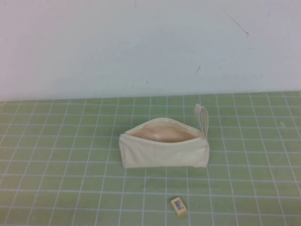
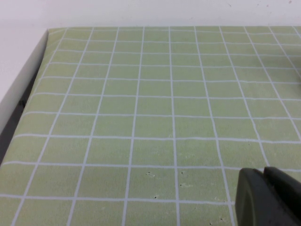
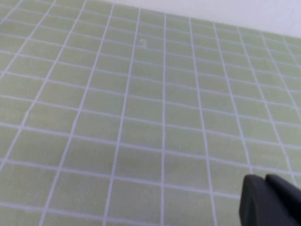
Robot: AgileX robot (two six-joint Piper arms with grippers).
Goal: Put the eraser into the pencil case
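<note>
The cream-white pencil case (image 1: 163, 150) lies in the middle of the green grid mat, its zip open and beige lining showing, loop strap (image 1: 203, 117) at its right end. The tiny pale yellow-tan eraser (image 1: 178, 205) with a barcode label lies on the mat just in front of the case, a little right of its middle. Neither arm shows in the high view. My left gripper (image 2: 264, 176) is shut and empty over bare mat in the left wrist view. My right gripper (image 3: 265, 181) is shut and empty over bare mat in the right wrist view. Neither wrist view shows the case or the eraser.
The green mat (image 1: 70, 155) runs back to a white wall (image 1: 141, 47). The left wrist view shows the mat's left edge (image 2: 40, 61) with a white border beside it.
</note>
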